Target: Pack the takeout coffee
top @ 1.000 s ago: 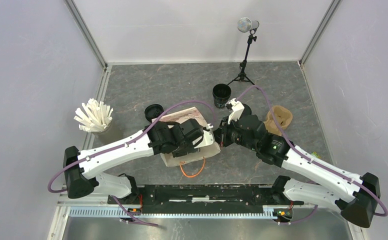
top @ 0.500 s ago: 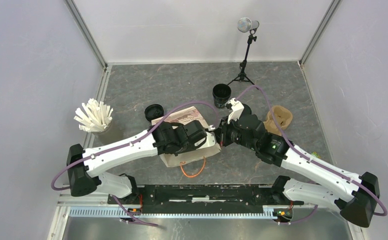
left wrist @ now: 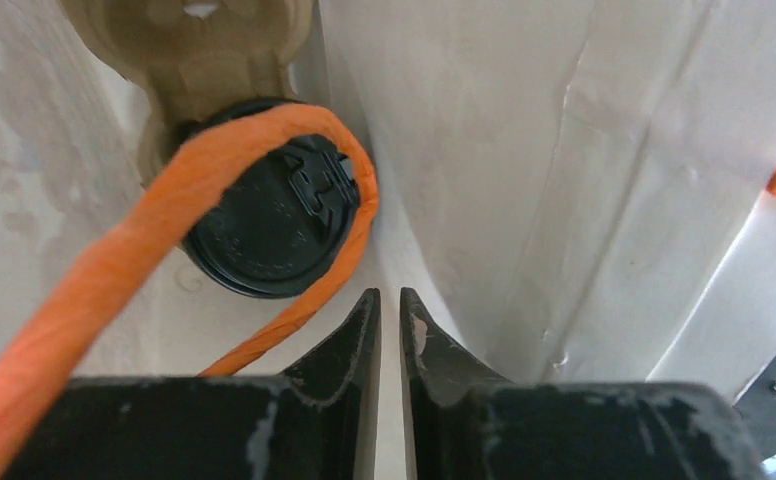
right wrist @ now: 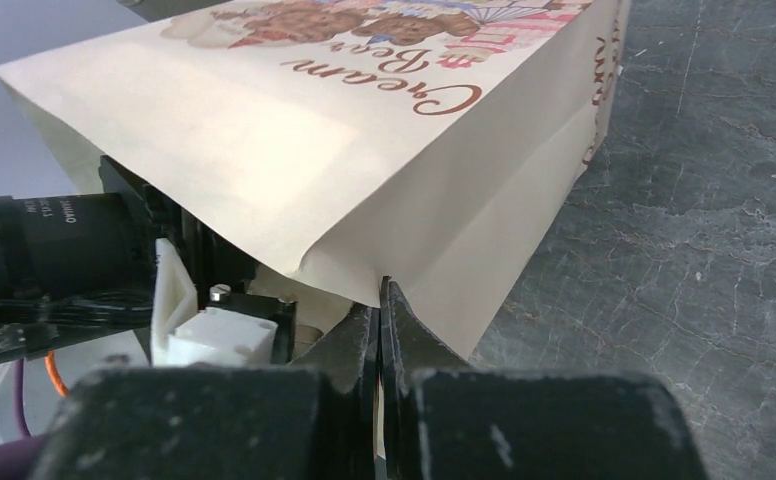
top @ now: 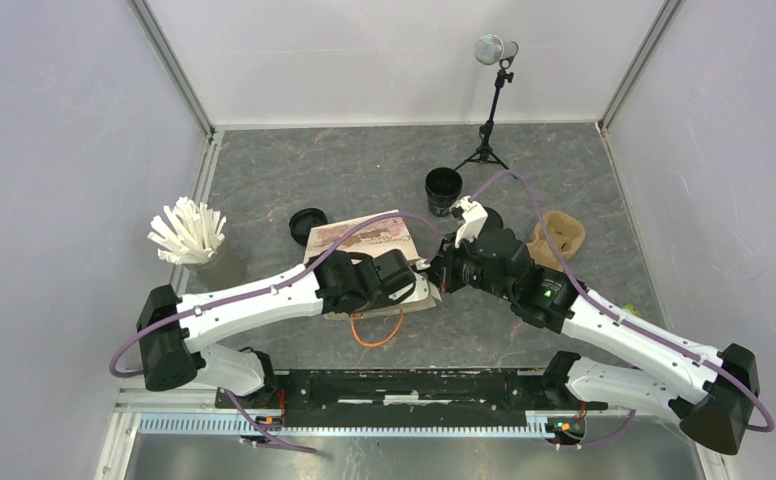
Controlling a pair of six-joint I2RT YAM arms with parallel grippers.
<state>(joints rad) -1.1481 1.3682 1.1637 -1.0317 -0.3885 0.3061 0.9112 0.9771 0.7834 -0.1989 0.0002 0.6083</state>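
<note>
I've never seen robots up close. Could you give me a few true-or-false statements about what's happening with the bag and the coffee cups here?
1. The paper bag stands upright. True.
2. A lidded black cup sits inside the bag. True.
3. The right gripper hangs wide open, clear of the bag. False: its jaws are shut on the bag's edge.
4. The black cup beyond the bag has a lid on. False: it stands open-topped.

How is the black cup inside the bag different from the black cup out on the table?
The bagged cup is capped; the outside cup is open on top. The bagged cup sits in a brown carrier inside the paper bag; the outside cup stands alone on the table. Both are black.
</note>
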